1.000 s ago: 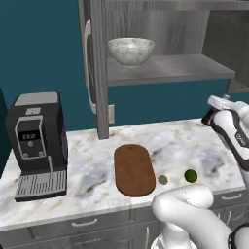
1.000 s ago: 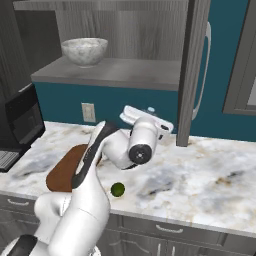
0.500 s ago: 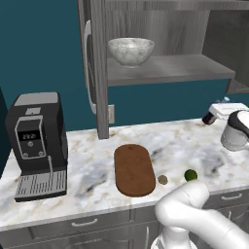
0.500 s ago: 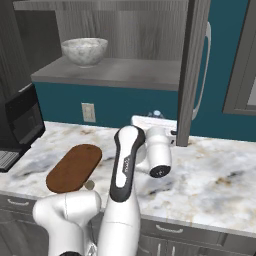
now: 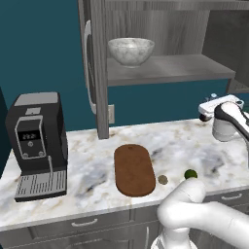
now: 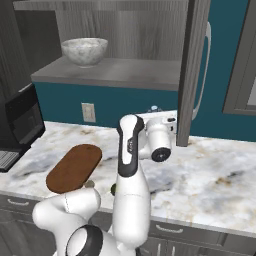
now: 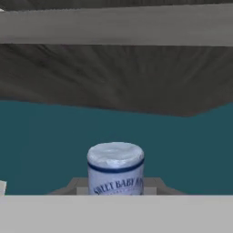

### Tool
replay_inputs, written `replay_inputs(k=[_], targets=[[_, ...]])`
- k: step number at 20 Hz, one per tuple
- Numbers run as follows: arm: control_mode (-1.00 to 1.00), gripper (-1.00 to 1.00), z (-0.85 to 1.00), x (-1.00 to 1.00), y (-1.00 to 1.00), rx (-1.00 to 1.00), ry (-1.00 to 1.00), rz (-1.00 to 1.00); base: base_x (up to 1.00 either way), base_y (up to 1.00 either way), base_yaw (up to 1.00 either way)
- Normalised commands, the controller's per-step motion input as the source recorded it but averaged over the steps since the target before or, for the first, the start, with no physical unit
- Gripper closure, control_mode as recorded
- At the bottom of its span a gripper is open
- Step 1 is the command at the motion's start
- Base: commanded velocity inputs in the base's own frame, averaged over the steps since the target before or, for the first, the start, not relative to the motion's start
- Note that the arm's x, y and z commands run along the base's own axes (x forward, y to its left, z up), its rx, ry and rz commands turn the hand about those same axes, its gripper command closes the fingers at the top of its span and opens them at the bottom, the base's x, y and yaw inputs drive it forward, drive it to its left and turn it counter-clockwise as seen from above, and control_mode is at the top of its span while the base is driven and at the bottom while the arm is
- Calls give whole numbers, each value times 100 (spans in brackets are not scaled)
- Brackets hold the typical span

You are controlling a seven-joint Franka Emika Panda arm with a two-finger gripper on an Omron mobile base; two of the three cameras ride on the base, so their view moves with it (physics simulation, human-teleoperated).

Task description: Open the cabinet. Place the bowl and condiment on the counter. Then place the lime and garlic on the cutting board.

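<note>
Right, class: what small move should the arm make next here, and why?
Probably lower the small pale-capped condiment bottle onto the white marble counter and let go. It sits between the fingers, with the hand raised above the worktop, while the marbled round bowl waits on the shelf of the open grey wood-grain cabinet.

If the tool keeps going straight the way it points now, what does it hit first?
Probably the teal wall under the cabinet. The tool is shut on the bottle, whose pale cap leads. Nothing else lies in that line in the hand view, though depth is hard to judge.
</note>
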Motion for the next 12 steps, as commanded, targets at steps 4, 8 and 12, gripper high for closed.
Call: replay_inputs(k=[4, 8, 12], targets=[[-100, 100, -1, 19, -48, 0, 30, 1, 0, 0, 0], [-100, 100, -17, 4, -53, 2, 27, 1, 0, 0, 0], [-100, 100, -53, 0, -53, 9, 17, 3, 0, 0, 0]])
